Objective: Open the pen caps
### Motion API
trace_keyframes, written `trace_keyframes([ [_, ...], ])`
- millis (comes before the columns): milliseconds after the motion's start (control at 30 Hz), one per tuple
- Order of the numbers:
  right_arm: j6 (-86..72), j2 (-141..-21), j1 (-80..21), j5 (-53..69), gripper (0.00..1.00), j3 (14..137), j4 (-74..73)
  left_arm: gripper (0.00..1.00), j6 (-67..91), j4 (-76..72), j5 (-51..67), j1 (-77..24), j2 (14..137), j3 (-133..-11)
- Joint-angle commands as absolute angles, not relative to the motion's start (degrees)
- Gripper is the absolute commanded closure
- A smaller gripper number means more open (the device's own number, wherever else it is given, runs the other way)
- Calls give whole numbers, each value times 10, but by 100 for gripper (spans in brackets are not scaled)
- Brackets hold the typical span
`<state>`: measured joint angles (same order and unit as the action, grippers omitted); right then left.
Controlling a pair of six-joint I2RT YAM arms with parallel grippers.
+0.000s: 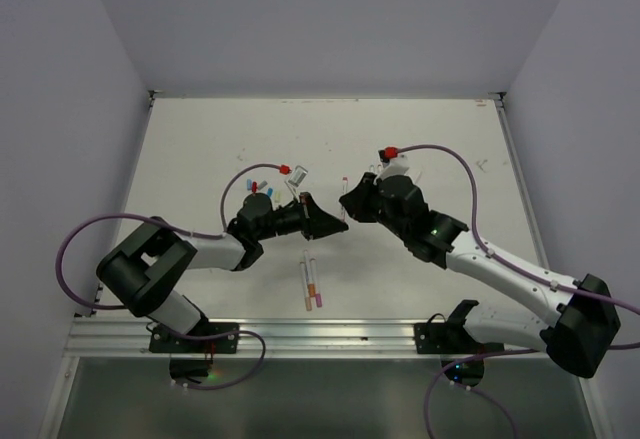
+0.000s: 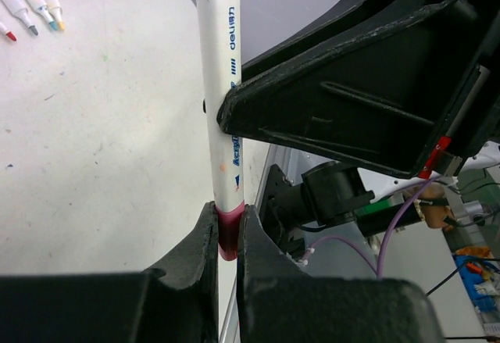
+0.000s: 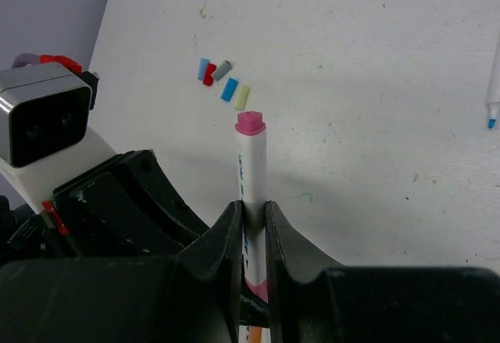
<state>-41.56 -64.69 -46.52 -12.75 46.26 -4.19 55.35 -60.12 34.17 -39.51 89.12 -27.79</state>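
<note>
My two grippers meet over the middle of the table and hold one white-barrelled pen (image 2: pixel 219 85) between them. My left gripper (image 2: pixel 227 216) is shut on the pink cap (image 2: pixel 227 234) at the pen's near end; in the top view it (image 1: pixel 334 225) points right. My right gripper (image 3: pixel 252 206) is shut on the white barrel (image 3: pixel 250 167), just above the pink cap (image 3: pixel 258 287); in the top view it (image 1: pixel 347 207) points left. The pen's other pink end (image 3: pixel 249 123) sticks out past my right fingers. The cap still sits against the barrel.
Several loose caps (image 3: pixel 221 79) lie in a cluster behind the left arm (image 1: pixel 258 188). Three capped pens (image 1: pixel 311 285) lie near the front edge. Uncapped pens (image 2: pixel 31 3) lie further back, and one blue-tipped pen (image 3: pixel 493 85) lies to the side.
</note>
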Motion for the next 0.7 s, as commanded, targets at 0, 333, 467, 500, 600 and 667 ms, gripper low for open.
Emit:
trace_keyframes([
  [0,-428,-631,-466,-151,100,457,-18,100,531,-579,337,-401,877,-290],
  [333,-413,-664,-466,-111,73,472,-28,100,444,-439,294,-402,824,-311],
  [467,-421,-678,-466,-99,68,469,-11,100,446,-438,295,-403,823,-317],
  [500,-421,-679,-467,-98,68,470,-10,100,446,-438,295,-405,823,-319],
  [600,-421,-686,-467,-93,67,472,-4,100,446,-436,294,-408,824,-322],
  [667,-422,-691,-466,-92,68,475,-4,100,448,-438,293,-409,825,-322],
])
